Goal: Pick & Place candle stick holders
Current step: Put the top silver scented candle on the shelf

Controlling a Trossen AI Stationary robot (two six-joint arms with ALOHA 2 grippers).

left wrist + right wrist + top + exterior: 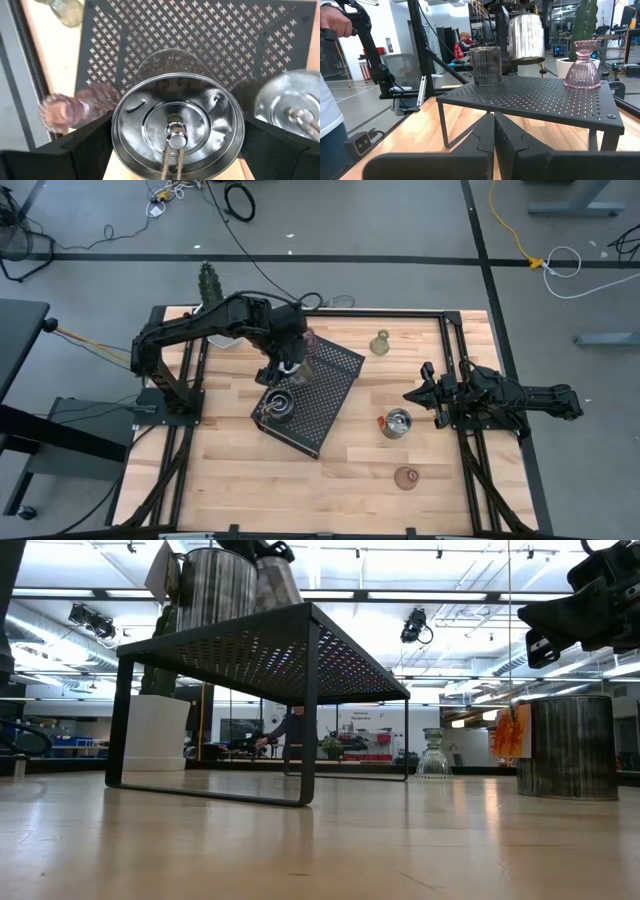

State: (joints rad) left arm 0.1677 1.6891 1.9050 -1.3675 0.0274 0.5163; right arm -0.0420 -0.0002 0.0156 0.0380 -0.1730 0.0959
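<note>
A black perforated tray (310, 395) stands on its legs mid-table. On it stand a silver holder (281, 406), also in the right wrist view (486, 65), and a pink glass holder (583, 65). My left gripper (285, 370) is over the tray, shut on a second silver holder (177, 125). An olive-yellow holder (380, 343), a silver holder with an orange tag (397, 423) and a pinkish-brown holder (406, 477) stand on the table to the tray's right. My right gripper (420, 395) is shut and empty at the table's right side. My left gripper pinches the silver holder between its two fingers, on opposite sides of its round outer wall (116, 135) near the open top. The fingers (85, 145) come from above, pointing down. The holder is upright, mouth up, just clear of the tray top in the right wrist view (526, 37).
A white pot with a cactus (210, 290) stands at the far left, behind the tray. Bare wood lies in front of the tray and at the near left. A person's hand (335, 20) and body show beyond the table's left side in the right wrist view.
</note>
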